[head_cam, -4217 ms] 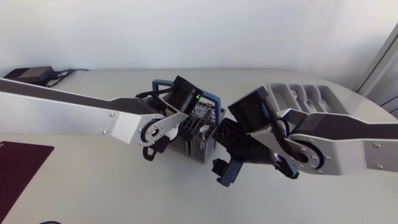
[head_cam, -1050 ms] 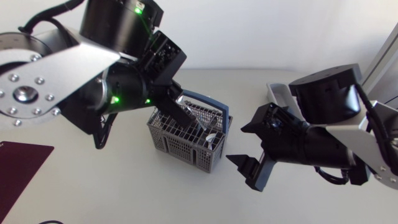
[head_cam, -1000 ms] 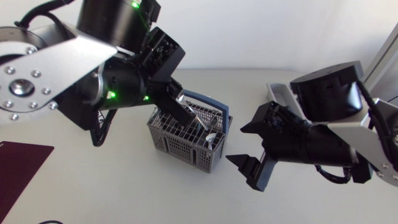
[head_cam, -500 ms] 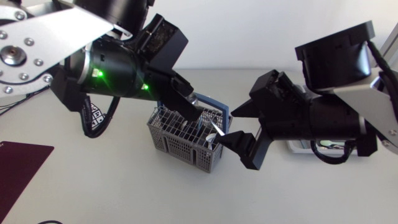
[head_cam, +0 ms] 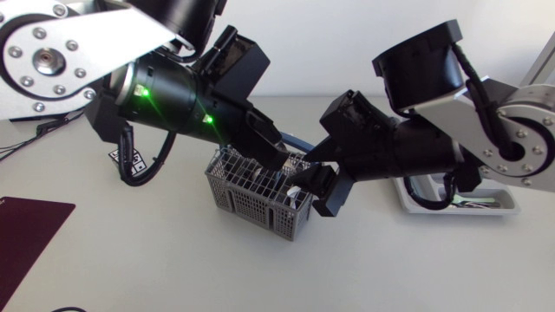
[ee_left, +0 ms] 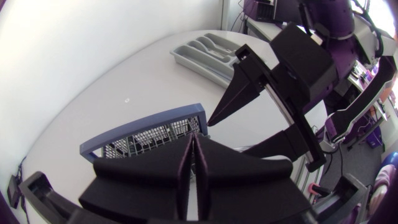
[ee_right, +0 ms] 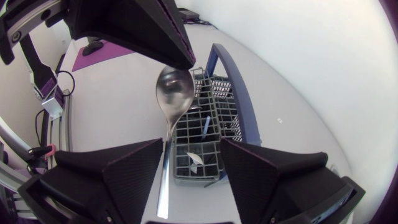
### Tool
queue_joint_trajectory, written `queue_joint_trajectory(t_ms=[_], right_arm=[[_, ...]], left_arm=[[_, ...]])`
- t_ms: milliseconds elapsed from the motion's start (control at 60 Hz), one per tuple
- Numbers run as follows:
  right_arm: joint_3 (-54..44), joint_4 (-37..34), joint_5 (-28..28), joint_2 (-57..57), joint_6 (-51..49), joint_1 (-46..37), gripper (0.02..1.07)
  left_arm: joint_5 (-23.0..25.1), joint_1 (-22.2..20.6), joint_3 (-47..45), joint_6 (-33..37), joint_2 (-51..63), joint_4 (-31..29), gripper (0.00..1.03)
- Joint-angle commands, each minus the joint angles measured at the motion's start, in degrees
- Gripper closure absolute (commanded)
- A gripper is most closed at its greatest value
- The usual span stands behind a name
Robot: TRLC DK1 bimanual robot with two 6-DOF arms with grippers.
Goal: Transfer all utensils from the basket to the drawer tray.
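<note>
Compared with a moment ago, the right pincer (head_cam: 317, 185) is closer to the basket (head_cam: 250, 201) and now hangs over its right rim, while the right arm uncovers more of the drawer tray (head_cam: 496, 208) near the right edge of the tabletop (head_cam: 156, 256). The left pincer (head_cam: 276, 159) stays above the basket, which stands about the middle of the tabletop. In the left wrist view its two fingers are pressed together with only a thin slit between them. In the right wrist view the spoon (ee_right: 173, 92) hangs in the air above the basket, and the end of its bowl meets the tip of the left pincer, so I judge that this pincer grips the spoon there, although the contact itself is partly hidden. The spoon's handle runs back between the fingers of the right pincer, which are spread wide and do not clamp it; the handle lies nearer to one finger. This arrangement looks like a handover: the left arm lifts the utensil out and offers the handle, because the tray is on the right arm's side. The next move probably needs the right pincer to close on the handle before the left one lets go, otherwise the spoon can fall back into the basket. A few more pieces seem to remain in the basket, so the task is not finished.
</note>
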Motion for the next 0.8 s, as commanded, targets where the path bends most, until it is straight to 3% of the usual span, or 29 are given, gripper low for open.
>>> queue_joint_trajectory(t_ms=[0, 167, 417, 533, 683, 783], right_arm=[[1.77, 0.2, -0.99, 1.33, 1.71, 0.03, 0.62], [2.04, -0.33, -1.34, 2.12, 1.62, -0.06, 0.9], [1.42, -1.73, -3.27, 1.15, 1.1, -0.24, 0.98], [0.81, -2.61, -4.68, 0.36, 0.22, -0.33, 1.0], [-0.6, -3.31, -5.82, -1.39, -0.22, -1.38, 1.0], [-1.74, -4.72, -6.43, -3.15, -1.45, -2.79, 1.0]], left_arm=[[1.71, 1.04, 2.37, -1.49, 0.87, -0.34, 1.0], [2.32, 1.3, 2.45, -1.4, 0.87, -0.42, 1.0], [2.5, 1.48, 2.54, -1.31, 0.69, -0.42, 0.98], [2.59, 1.65, 2.72, -1.31, 0.52, -0.42, 0.81], [2.67, 3.32, 3.95, -1.93, -0.1, 0.45, 0.46], [2.76, 4.73, 4.56, -2.54, -0.71, 1.95, 0.36]])
